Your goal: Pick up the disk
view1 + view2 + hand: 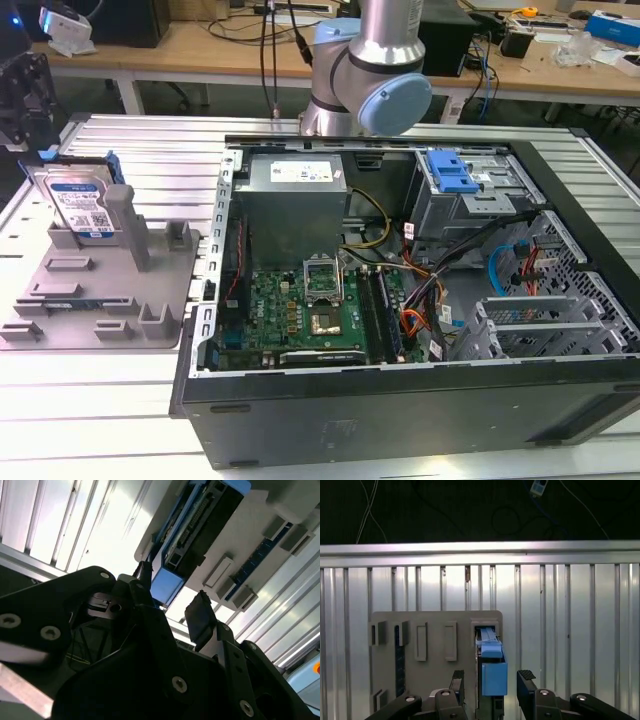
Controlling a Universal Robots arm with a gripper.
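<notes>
The gripper [491,681] hung above the disk [494,670] with its jaws spread wide, one finger on either side of the drive's blue-railed edge and neither appearing to touch it, in the first wrist view. The disk stood on edge in a slot of the grey fixture plate [100,300], at the exterior view's left of the open computer case [400,300]. It was evidently propped upright to present a narrow edge for grasping.
</notes>
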